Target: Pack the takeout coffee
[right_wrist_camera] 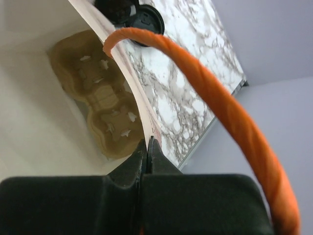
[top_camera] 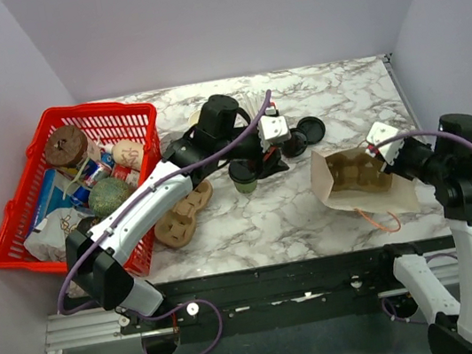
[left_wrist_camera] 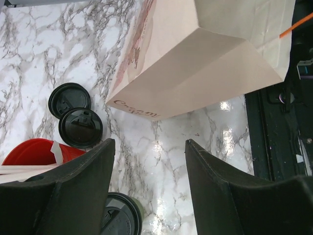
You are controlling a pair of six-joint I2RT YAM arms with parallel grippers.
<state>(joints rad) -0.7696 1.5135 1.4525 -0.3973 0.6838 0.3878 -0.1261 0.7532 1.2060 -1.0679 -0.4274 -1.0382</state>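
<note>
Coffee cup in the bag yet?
No, the lidded green cup stands on the table outside the paper bag, which holds only a cardboard tray.

One paper bag [top_camera: 367, 183] at the right gripper [right_wrist_camera: 148, 147]; two cup carriers [top_camera: 177, 231], one inside the bag, one left of the left gripper [left_wrist_camera: 149, 147]; two loose lids [left_wrist_camera: 80, 128] and one takeout coffee [left_wrist_camera: 120, 215] beside that gripper; one basket [top_camera: 11, 217].

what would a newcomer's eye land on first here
First the red basket, crammed full, at the far left. Then the open paper bag on the right, its rim pinched in the right gripper, a pulp cup tray inside. Mid-table, the left gripper stands open right by the lidded green cup.
</note>
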